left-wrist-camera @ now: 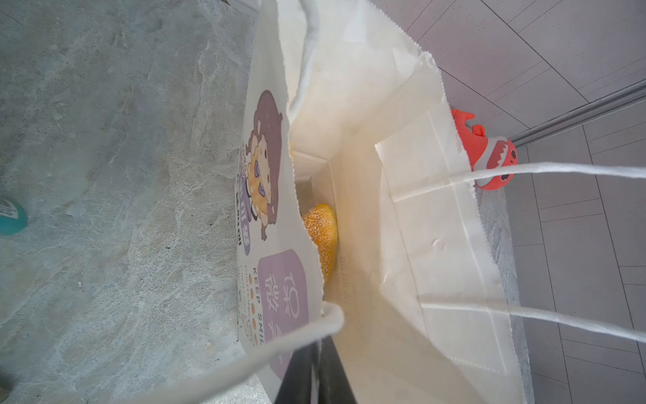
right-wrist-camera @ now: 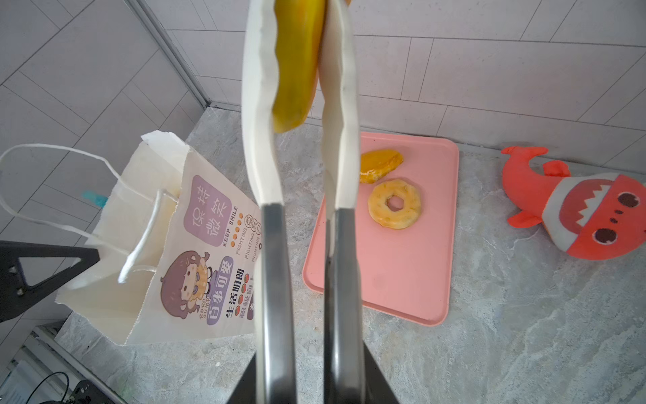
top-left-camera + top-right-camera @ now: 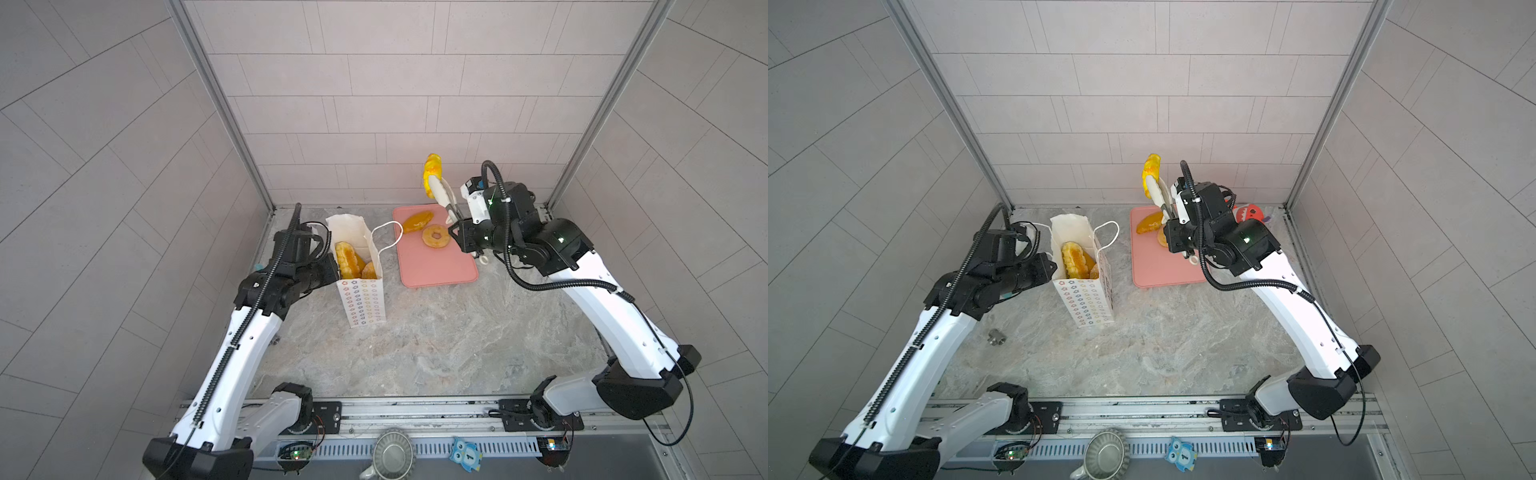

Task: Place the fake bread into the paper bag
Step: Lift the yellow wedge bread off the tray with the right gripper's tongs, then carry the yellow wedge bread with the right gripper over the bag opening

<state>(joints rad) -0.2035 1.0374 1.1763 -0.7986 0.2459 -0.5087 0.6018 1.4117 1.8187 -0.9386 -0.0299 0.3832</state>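
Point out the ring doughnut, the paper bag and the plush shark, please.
ring doughnut [image 2: 412, 206], right wrist view, on its ring.
paper bag [image 3: 360, 303], in a top view, flower-patterned side.
plush shark [image 2: 528, 185], right wrist view, red body.

The left arm [image 3: 245, 332] rises from its base at the near edge and bends forward at the elbow, wrist roughly level and turned inward. The left claw [image 3: 332, 268] is closed, its dark fingers [image 1: 297, 374] pinching the rim of the paper bag [image 3: 361, 299]. The right arm [image 3: 602, 307] leans in from the right, wrist tipped upward. The right claw [image 3: 434, 187] hangs well above the surface [image 3: 457, 332], its long white fingers [image 2: 262, 122] clamped on a piece of fake bread [image 3: 432, 166]
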